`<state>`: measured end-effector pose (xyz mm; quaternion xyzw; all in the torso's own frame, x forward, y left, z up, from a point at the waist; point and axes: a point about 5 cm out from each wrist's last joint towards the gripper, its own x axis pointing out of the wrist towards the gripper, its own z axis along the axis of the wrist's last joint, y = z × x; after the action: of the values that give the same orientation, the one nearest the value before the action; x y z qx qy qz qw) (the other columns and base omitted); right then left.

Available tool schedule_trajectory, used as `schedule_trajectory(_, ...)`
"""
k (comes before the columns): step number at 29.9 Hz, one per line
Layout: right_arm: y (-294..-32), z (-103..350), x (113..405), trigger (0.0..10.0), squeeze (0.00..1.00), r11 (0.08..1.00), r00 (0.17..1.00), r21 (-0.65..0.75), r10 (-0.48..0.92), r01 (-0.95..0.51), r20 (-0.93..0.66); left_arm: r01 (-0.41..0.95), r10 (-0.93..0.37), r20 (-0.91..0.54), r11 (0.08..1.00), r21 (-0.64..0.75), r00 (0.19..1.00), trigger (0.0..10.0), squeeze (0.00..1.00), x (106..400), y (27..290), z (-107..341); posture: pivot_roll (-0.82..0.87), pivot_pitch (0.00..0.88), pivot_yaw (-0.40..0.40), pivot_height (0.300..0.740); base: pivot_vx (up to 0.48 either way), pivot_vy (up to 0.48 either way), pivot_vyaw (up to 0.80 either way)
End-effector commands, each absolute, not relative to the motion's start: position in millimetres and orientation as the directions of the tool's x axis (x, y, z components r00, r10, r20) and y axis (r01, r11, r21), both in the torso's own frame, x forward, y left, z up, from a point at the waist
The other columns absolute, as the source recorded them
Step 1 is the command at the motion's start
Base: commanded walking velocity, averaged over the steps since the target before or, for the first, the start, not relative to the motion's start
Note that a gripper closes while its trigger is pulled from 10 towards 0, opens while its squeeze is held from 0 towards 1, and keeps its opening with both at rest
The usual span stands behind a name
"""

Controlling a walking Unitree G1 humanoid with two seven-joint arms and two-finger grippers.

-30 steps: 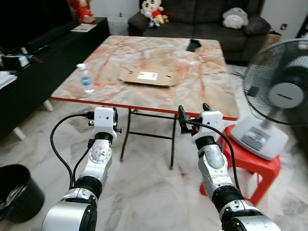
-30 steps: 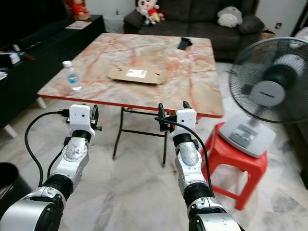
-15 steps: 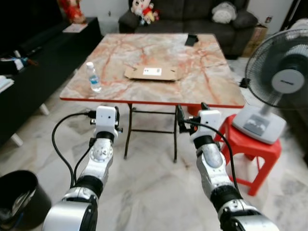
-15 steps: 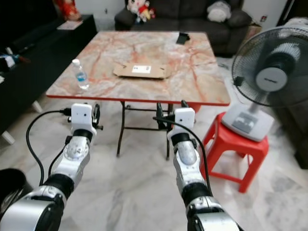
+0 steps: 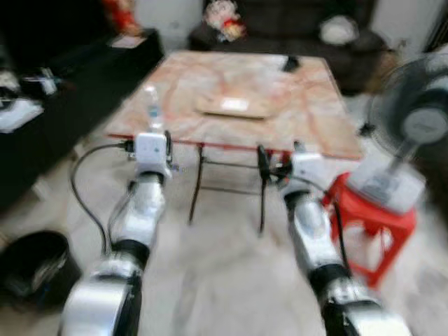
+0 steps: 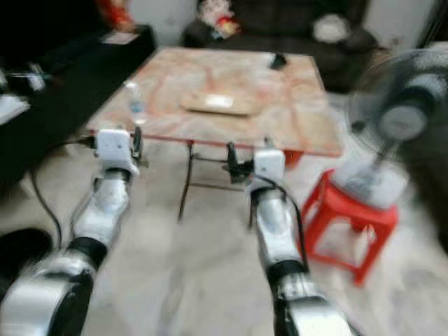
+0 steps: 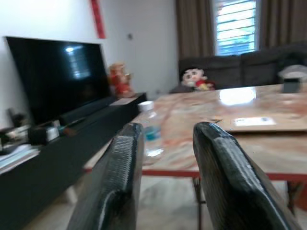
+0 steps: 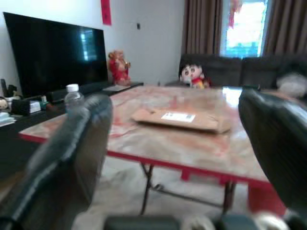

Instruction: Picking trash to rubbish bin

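Since half a second ago my head camera has swung, so the whole scene has shifted and blurred. My arms stay raised before me as they were.

Floor (image 5: 224, 280): pale marble, under everything.

Table (image 5: 308, 119): pink marble top, red edge, black folding legs. It stands just beyond both my grippers.

Sofa (image 5: 294, 21): dark, behind the table, with a doll (image 5: 225, 15) and a grey cushion (image 5: 338, 29) on it.

TV (image 7: 53, 72): black screen on the wall to my left, above a long black cabinet (image 5: 63, 105).

Fan (image 5: 413, 133): grey, standing on a red stool (image 5: 371, 224) to the right of the table.

Bin (image 5: 35, 269): black, on the floor at my lower left, well apart from the table.

Cardboard (image 5: 234, 106): flat brown piece with a white label, lying mid-table.

Left gripper (image 7: 165, 158): held up just short of the table's near left edge, fingers (image 7: 115, 187) parted with nothing between them.

Right gripper (image 8: 184, 158): held up near the table's front edge, fingers (image 8: 76, 143) spread wide around nothing.

Bottle (image 5: 152, 108): clear plastic, white cap, upright near the table's front left corner, just beyond my left gripper.

Small black thing (image 5: 290, 64): on the table's far side, too blurred to tell.
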<state>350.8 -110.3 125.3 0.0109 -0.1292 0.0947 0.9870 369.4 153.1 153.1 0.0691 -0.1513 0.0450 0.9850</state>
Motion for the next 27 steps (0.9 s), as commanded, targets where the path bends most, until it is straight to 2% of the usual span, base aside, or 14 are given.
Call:
schedule_trajectory(1,-107.3,129.3,352.1,10.0,0.00,0.980,0.945,0.009,0.189,-0.198,0.266,-0.110,0.067,0.310,0.987,0.121,0.948,10.0,0.00,371.9,151.5,158.5,-0.05,0.000,0.020,0.740,0.386,0.000,0.00)
schedule_trajectory(13,-104.2,135.4,352.4,10.0,0.00,0.977,0.935,-0.014,0.209,-0.214,0.287,-0.105,0.063,0.310,0.987,0.120,0.949,10.0,0.00,371.8,149.7,159.3,-0.06,0.000,0.019,0.740,0.392,0.000,0.00)
schedule_trajectory(17,-102.1,137.0,351.3,10.0,0.00,0.975,0.928,-0.022,0.219,-0.223,0.300,-0.105,0.063,0.313,0.987,0.119,0.948,10.0,0.00,371.9,149.2,160.3,-0.05,0.000,0.018,0.740,0.396,0.000,0.79)
schedule_trajectory(27,-103.2,138.0,351.9,10.0,0.00,0.976,0.931,-0.003,0.208,-0.218,0.300,-0.100,0.058,0.313,0.988,0.120,0.948,10.0,0.00,372.4,149.7,161.5,-0.05,0.000,0.019,0.740,0.394,0.000,0.00)
